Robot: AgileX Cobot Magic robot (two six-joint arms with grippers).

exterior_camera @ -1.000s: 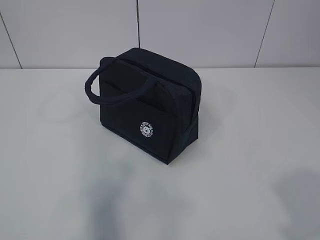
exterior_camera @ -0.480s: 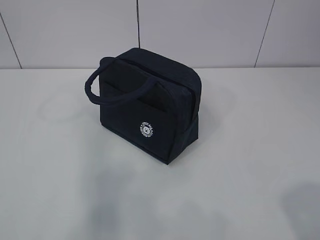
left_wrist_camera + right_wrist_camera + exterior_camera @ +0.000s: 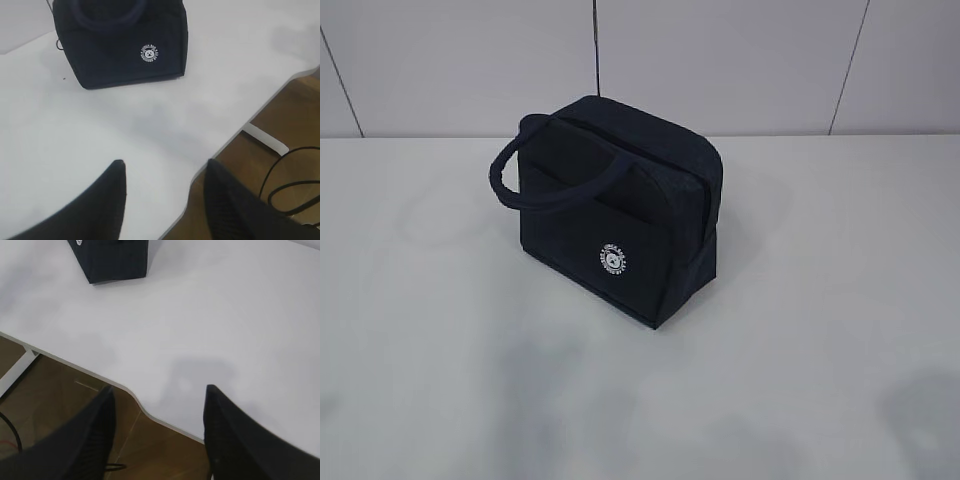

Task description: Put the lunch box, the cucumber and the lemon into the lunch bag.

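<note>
The lunch bag (image 3: 615, 215) stood upright on the white worktop (image 3: 800, 330), towards the back and a little left of centre, its round white logo (image 3: 613, 259) facing the camera and one padded handle (image 3: 535, 185) drooping over the front face. Its top looked closed, though the zipper could not be made out from any view. No lunch box, cucumber or lemon showed anywhere on the worktop (by my judgement they were already inside, though the pictures could not prove it). The left tool (image 3: 165, 200) hung over the near edge of the worktop, well apart from the bag, its two dark fingers (image 3: 100, 200) spread with nothing between them. The right tool (image 3: 157, 435) hung likewise over the near edge, released and empty, the bag's corner far off at the top of its view. As for handling, the bag seemed soft fabric over a boxy shape, so the walls would likely yield under a pinch and the load would shift. The padded handle looked the surest place to take hold, being thick, raised clear of the body and easy to close on; the smooth flat sides offered little purchase.
</note>
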